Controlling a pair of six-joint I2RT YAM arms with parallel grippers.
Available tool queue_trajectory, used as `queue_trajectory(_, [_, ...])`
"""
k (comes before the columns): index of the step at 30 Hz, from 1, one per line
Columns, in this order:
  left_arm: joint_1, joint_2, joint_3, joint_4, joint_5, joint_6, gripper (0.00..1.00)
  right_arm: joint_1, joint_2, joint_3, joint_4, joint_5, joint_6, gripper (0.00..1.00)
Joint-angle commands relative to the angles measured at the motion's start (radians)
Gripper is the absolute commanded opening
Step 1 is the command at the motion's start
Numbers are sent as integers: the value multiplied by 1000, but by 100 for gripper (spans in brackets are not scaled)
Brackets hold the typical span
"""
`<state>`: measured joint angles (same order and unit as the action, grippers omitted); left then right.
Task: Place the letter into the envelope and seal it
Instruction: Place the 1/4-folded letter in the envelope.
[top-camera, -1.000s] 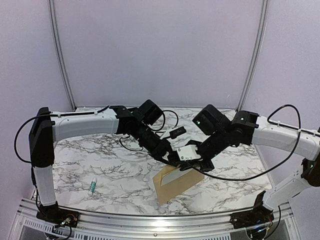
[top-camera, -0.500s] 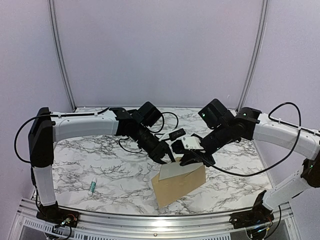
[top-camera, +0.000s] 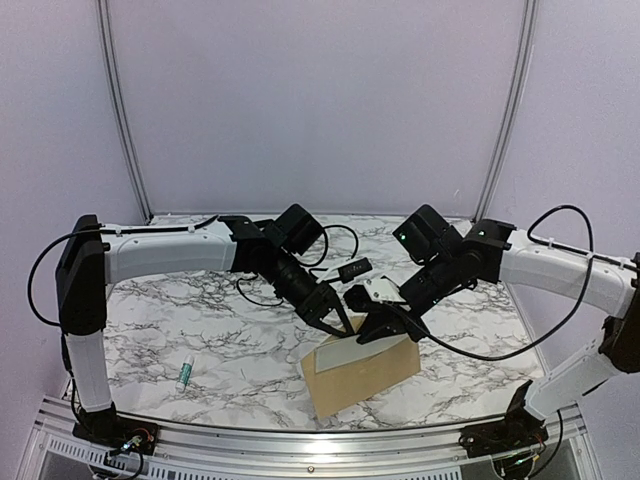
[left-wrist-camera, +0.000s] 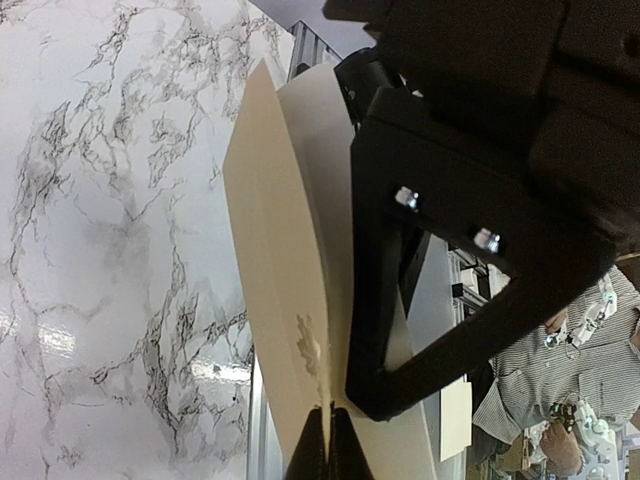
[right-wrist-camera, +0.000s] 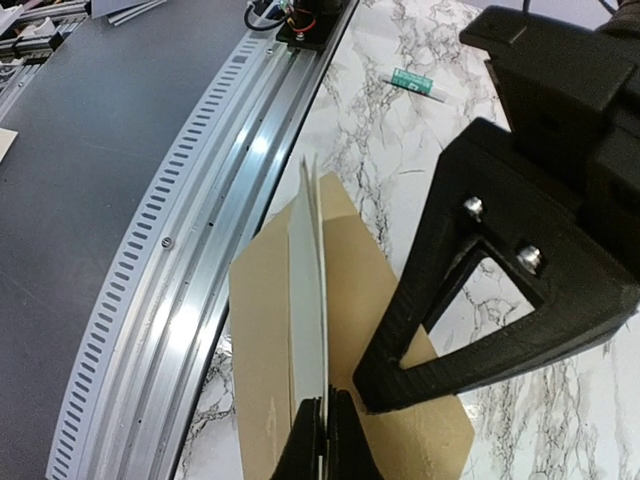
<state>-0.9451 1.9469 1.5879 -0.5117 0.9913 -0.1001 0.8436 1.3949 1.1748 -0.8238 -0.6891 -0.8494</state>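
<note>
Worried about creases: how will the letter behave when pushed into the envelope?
Probably floppy: the letter is a thin sheet, pinched at one edge by the right gripper, so it may buckle when pushed. Likely very light, too. The envelope, pinched by the left gripper, looks slightly stiffer, so a corner of the sheet could catch on it.

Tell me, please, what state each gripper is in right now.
Left gripper: closed, pinching an edge of the envelope.
Right gripper: closed, pinching the edge of the letter.
</note>
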Motion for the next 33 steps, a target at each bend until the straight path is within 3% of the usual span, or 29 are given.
queue_trajectory(1, [3, -42, -1, 24, 33, 19, 0, -4, 9, 43, -21, -76, -18, 0])
queue_trajectory(14, [5, -13, 27, 25, 46, 19, 0, 16, 30, 100, -26, -111, -10, 0])
queue_trajectory(33, [21, -69, -29, 24, 49, 37, 0, -17, 25, -36, 23, -7, -27, 0])
